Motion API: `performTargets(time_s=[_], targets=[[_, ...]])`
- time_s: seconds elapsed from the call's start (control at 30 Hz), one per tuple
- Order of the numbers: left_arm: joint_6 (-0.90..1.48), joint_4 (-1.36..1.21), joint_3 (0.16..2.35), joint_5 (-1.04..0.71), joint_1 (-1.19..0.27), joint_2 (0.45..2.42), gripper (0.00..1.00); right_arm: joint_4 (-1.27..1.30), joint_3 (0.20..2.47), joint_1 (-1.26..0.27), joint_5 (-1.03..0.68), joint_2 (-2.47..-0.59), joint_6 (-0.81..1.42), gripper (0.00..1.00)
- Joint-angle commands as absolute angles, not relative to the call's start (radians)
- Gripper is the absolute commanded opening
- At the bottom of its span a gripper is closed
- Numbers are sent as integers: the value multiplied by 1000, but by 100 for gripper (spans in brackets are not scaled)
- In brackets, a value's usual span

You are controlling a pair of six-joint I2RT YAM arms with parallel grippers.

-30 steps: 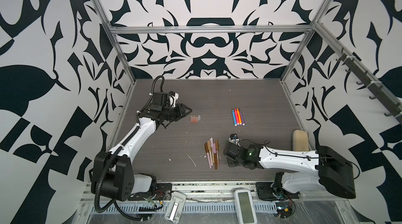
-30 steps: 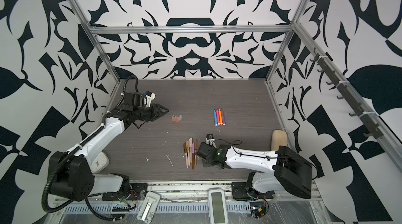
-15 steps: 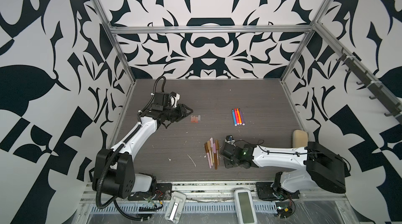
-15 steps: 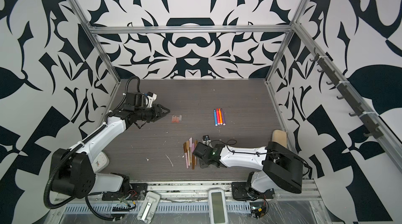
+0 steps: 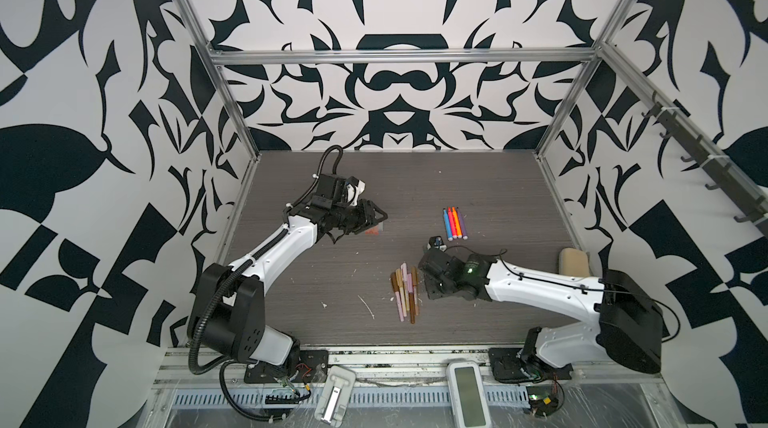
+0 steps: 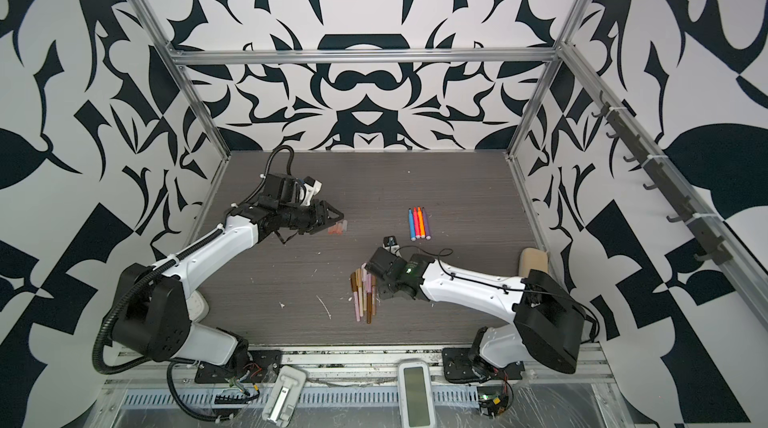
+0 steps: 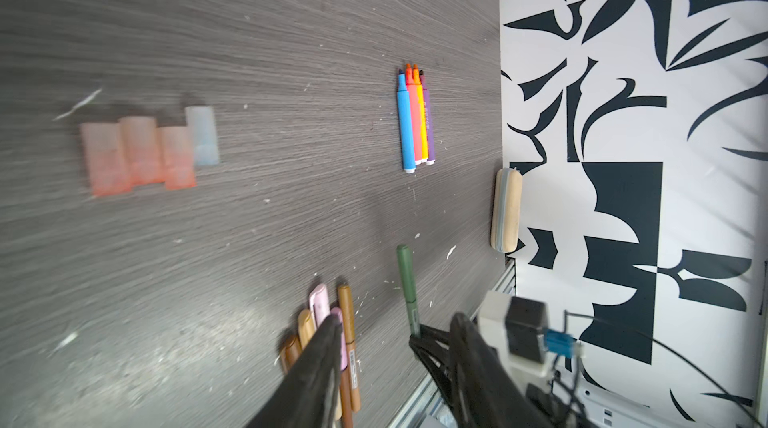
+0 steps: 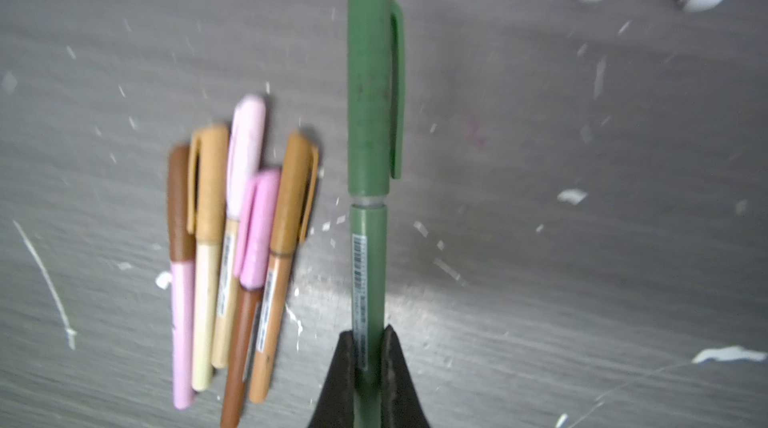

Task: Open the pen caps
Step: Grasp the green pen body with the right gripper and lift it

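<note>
The right gripper pinched the green pen by its barrel, cap on, just beside the brown and pink pens. The left gripper, spread and empty, would need to grip the cap squarely and pull straight.

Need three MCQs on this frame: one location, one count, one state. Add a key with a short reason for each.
1. The loose translucent caps lie:
A) by the left gripper
B) among the slim pens
C) against the beige case

2. The bright pens in the row number:
A) three
B) four
C) six

3. The green pen is:
A) lying loose, uncapped
B) held in the right gripper, capped
C) held, uncapped

Key:
1. A, both top views show them just off its tip.
2. B, they are blue, red, orange and purple.
3. B, the fingers clamp the barrel and the cap is on.
</note>
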State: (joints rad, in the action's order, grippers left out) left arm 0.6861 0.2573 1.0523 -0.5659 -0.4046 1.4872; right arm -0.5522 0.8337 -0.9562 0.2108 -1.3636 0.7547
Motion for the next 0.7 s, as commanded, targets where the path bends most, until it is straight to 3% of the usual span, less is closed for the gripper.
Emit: performTargets(time_s=[0.0, 0.27, 0.67], targets=[[708, 231, 1073, -578, -417, 1512, 46, -567, 851, -890, 204, -1321, 675, 0], [777, 140, 1032, -577, -476, 1540, 46, -496, 841, -811, 60, -1273, 635, 0], [866, 30, 992, -551, -618, 1585, 46, -415, 780, -810, 0, -1200, 678, 0]])
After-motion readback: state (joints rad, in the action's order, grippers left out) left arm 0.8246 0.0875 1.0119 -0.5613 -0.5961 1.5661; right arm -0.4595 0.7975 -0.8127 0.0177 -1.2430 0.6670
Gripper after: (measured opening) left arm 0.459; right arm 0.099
